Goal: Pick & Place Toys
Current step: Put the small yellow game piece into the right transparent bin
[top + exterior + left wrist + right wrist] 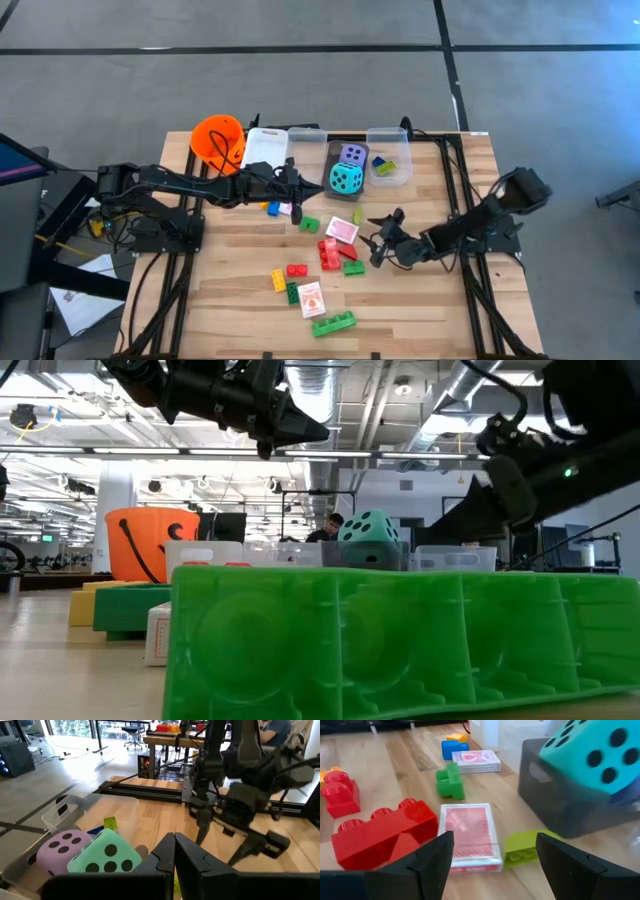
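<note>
Best to lower the right pincer [492, 857], fingers apart, squarely over the pink-white card deck [471, 834] beside the red brick [380, 836], keeping the left pincer [175, 851], fingers together, moving above the counter [420, 300] toward the front-left bricks.

Two dark six-joint arms, matte black housings, black cables along the links. Left gripper [297, 189]: two black tapered fingers. Right gripper [492, 857]: two black wedge-shaped fingers. Small green indicator light on one arm.
</note>
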Robot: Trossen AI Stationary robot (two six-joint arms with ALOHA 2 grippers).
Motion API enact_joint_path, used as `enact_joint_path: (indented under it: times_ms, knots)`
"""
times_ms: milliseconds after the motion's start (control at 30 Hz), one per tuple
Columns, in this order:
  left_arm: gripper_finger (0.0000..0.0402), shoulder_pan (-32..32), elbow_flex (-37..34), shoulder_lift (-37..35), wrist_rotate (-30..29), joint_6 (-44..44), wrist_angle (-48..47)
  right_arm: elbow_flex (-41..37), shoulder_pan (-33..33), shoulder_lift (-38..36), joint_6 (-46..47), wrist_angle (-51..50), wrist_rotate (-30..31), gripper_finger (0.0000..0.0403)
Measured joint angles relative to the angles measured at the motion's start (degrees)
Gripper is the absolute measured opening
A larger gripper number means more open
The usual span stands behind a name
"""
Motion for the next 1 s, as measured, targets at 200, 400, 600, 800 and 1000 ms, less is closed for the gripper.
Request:
enact_joint_path:
  times_ms: [200,400,600,800,1000]
  knots:
    - [0.0000,-0.65,0.00,0.00,1.04,-0.17,-7.39,-0.02,0.10,7.22,-0.44,8.68,-0.03,0.0276]
    - [0.0000,-3.53,0.00,0.00,2.62,-4.85,-24.04,-0.02,0.04,7.54,-2.01,9.17,-1.39,0.0276]
    - [0.0016,-6.88,0.00,0.00,5.05,-4.48,-32.16,0.00,-0.06,7.35,-3.53,9.29,-1.41,0.0276]
    - [0.0076,-9.60,0.00,0.00,18.87,-4.46,-32.74,0.00,-1.27,7.35,-5.81,9.01,-1.47,0.0276]
    - [0.0163,-12.30,0.00,0.00,21.05,-0.96,-32.85,0.00,-0.98,7.35,-2.41,6.96,-1.51,0.0276]
